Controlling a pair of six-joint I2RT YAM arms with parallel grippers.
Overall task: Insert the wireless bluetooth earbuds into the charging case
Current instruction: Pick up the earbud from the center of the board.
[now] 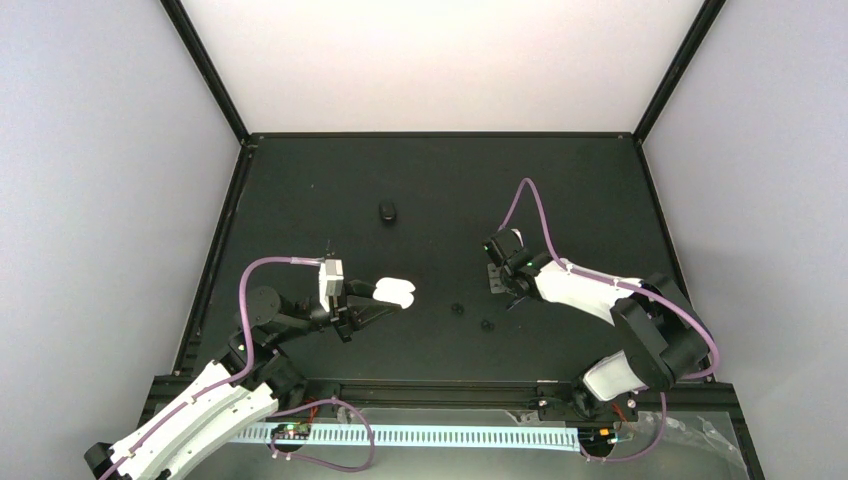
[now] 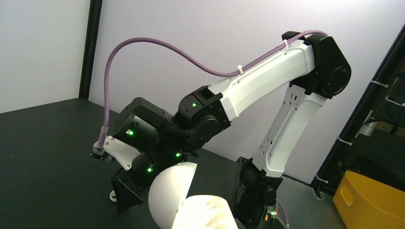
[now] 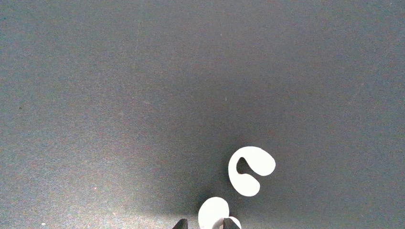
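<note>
Right wrist camera shows me the right gripper (image 3: 204,224) low over the desk (image 3: 119,95). Its two dark fingertips are narrowed on either side of a white earbud (image 3: 213,211), but I cannot tell whether they actually pinch it. A second white earbud (image 3: 251,171) lies just beside the first. From above, I see the left gripper (image 1: 372,294) clamped on the open white charging case (image 1: 398,292), well apart from the right arm. One black earbud (image 1: 456,308) and another black earbud (image 1: 488,325) lie on the desk between the two grippers. A closed black case (image 1: 388,211) sits farther back.
</note>
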